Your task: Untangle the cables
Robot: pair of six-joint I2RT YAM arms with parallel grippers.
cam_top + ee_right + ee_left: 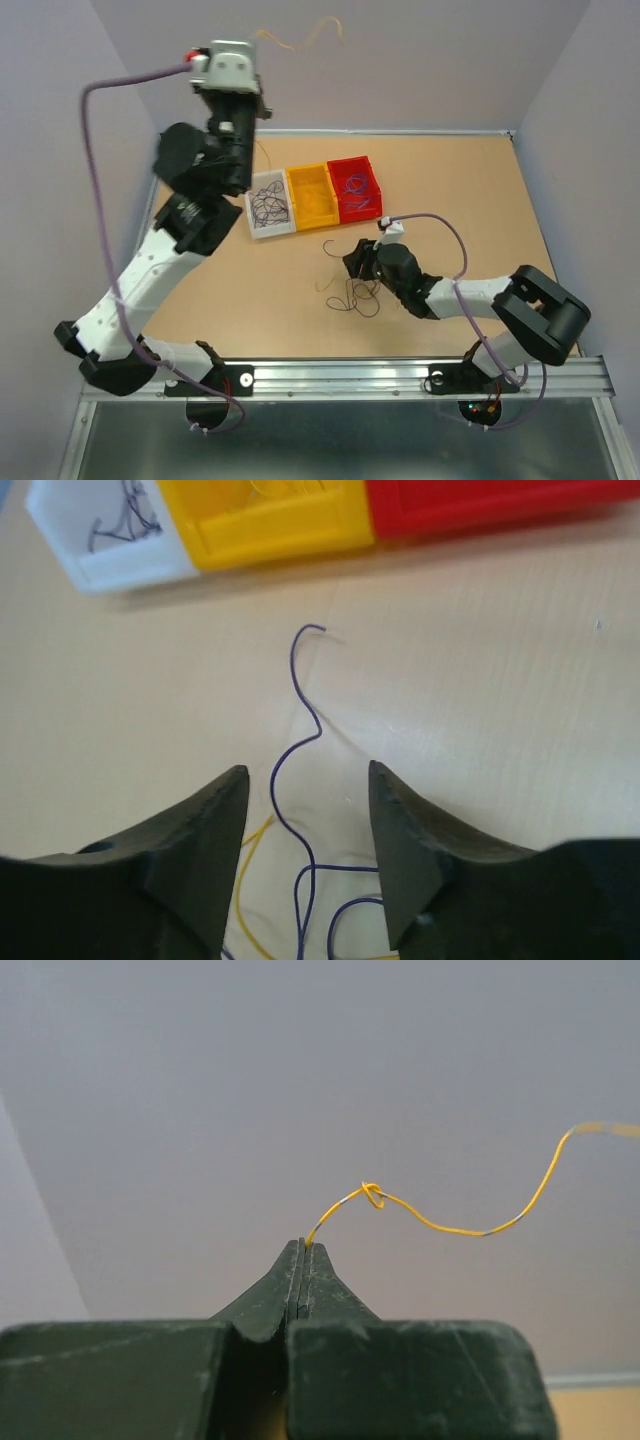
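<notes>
Up high on the left, my left gripper (303, 1250) is pinched shut on one end of a yellow wire (440, 1228), held well above the table (480, 200). My read is that it is raised so this strand hangs alone, clear of the rest. A small knot (372, 1195) sits just past my fingertips. The wire waves off to the right and its far end is blurred. Nothing else touches it up here.

Below, beside my left arm, three bins stand side by side in a row. The white bin (272, 234) has dark purple loops inside, the yellow bin (318, 224) has yellow strands, and the red bin (357, 213) has thin bits I can't make out. It looks like sorting by colour, so the lifted wire likely belongs in the middle bin.

Near the red bin, the remaining cables (350, 296) lie loose on the table as a few dark loops. My right gripper (305, 780) is low over them, jaws apart and clamped on nothing. A purple wire (300, 720) runs along the table between the jaws toward the bins, its free end curled. A yellow strand (250, 855) lies just beside it near one jaw. More purple loops cross underneath, and those crossings are in the way. Closing here could catch more than one strand.
</notes>
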